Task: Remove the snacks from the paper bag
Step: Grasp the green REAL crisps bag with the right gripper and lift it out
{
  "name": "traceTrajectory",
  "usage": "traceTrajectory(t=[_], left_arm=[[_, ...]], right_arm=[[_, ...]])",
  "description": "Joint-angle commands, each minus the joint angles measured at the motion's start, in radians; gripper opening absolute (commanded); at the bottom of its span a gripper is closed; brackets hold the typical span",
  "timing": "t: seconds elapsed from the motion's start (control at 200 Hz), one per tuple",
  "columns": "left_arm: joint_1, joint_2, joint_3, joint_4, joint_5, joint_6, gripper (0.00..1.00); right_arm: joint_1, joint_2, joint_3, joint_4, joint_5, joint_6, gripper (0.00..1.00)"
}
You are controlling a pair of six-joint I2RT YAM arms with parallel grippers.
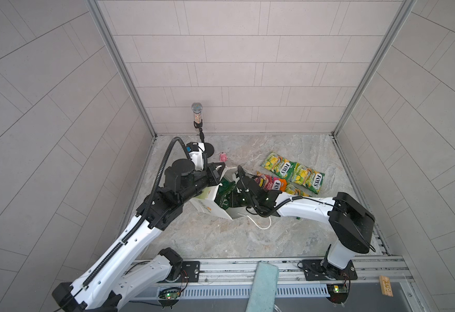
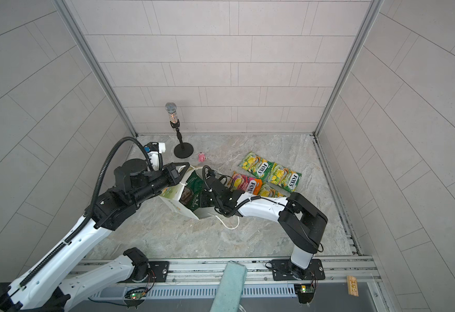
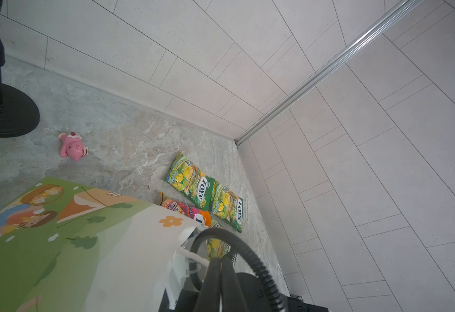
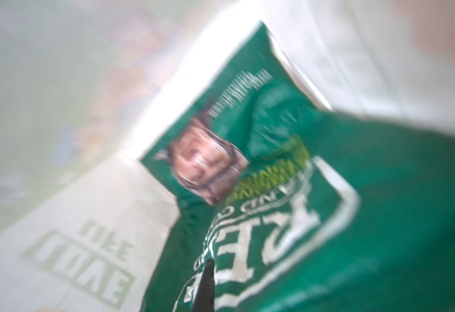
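The white paper bag [image 1: 207,208] [image 2: 172,201] lies on its side, mouth towards the right. My left gripper [image 1: 216,170] [image 3: 221,261] is shut on its white cord handle at the far rim. My right gripper [image 1: 230,200] reaches into the mouth and is shut on the dark green REAL crisp bag [image 1: 225,193] [image 4: 356,189]; only one dark finger [image 4: 206,286] shows on top of it. Out on the table lie two green-yellow FOX'S packets [image 1: 277,164] [image 1: 307,179], a pink-orange one [image 1: 271,182], and a third green-yellow one [image 1: 295,190] partly under my right arm.
A microphone on a black stand [image 1: 197,113] and a tiny pink toy [image 1: 223,157] sit at the back left. A teal cloth [image 1: 264,286] hangs over the front rail and a wooden block [image 1: 385,286] lies at the front right. Tiled walls close three sides.
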Motion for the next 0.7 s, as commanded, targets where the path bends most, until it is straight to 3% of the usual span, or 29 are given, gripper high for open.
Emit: traceTrajectory(t=[0.0,0.2,0.44,0.695], left_arm=[[-0.004,-0.022,-0.010,-0.012,-0.025,0.022,0.00],[-0.005,-0.033,-0.009,-0.052,-0.071,0.068,0.00],[-0.005,-0.046,-0.017,-0.062,-0.098,0.076,0.00],[-0.004,-0.058,-0.012,-0.105,-0.163,0.091,0.00]], right_arm=[[-0.015,-0.068,-0.017,0.064,-0.031,-0.030,0.00],[-0.033,-0.131,-0.027,0.107,-0.094,-0.035,0.00],[-0.036,-0.194,-0.041,0.155,-0.067,-0.064,0.00],[-0.060,-0.228,0.015,0.100,-0.117,-0.099,0.00]])
